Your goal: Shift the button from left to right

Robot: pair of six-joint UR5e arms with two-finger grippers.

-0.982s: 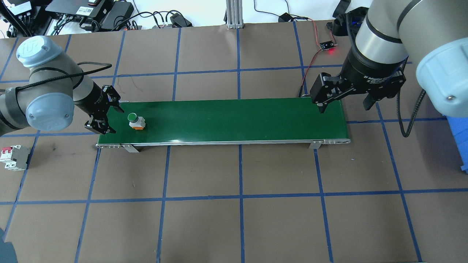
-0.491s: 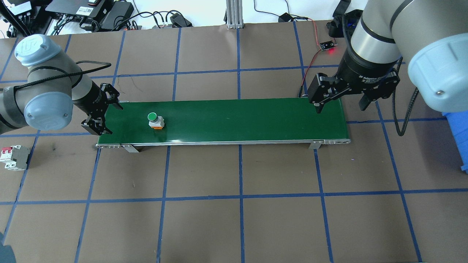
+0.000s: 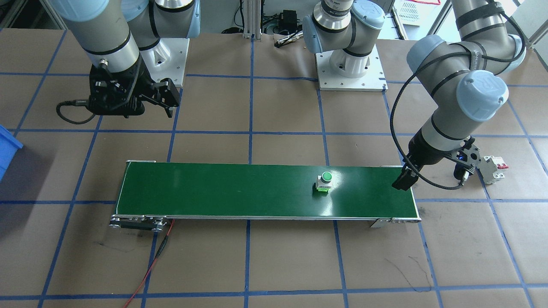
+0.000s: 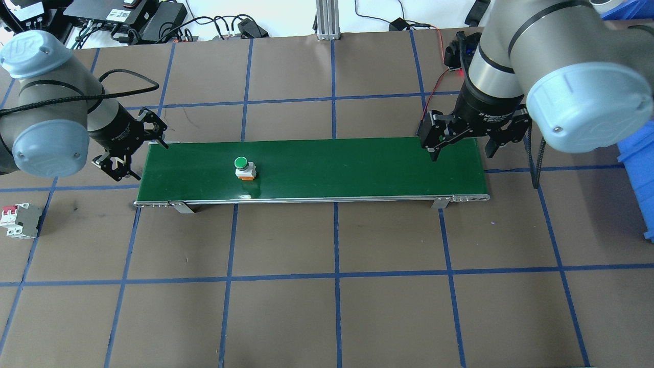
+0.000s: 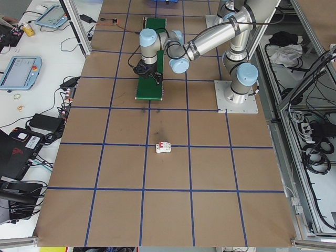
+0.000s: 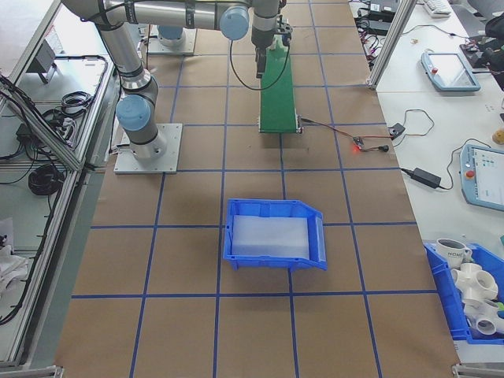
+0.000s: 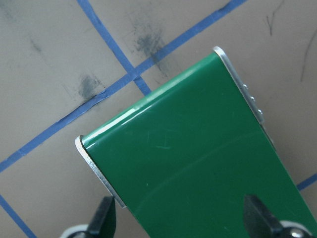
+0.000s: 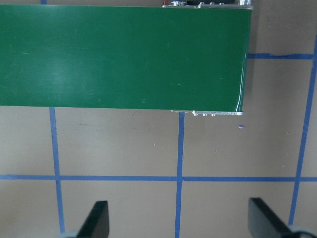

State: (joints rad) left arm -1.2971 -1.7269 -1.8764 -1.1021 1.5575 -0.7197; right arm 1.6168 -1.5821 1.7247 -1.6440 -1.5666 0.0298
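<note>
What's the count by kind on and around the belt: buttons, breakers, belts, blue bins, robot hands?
Buttons: 1, the button, standing on the belt.
Circuit breakers: 1, the circuit breaker, on the table off the belt.
Conveyor belts: 1, the belt.
Blue bins: 1, the blue bin.
Robot hands: 2, the left hand and the right hand, both open and empty.
Total: 6.

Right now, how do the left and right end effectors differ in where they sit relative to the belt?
1. The left end effector sits at the belt's left end; the right end effector is beside its right end.
2. The button stands nearer the left end effector than the right.
Shared: both are open and hold nothing.
</note>
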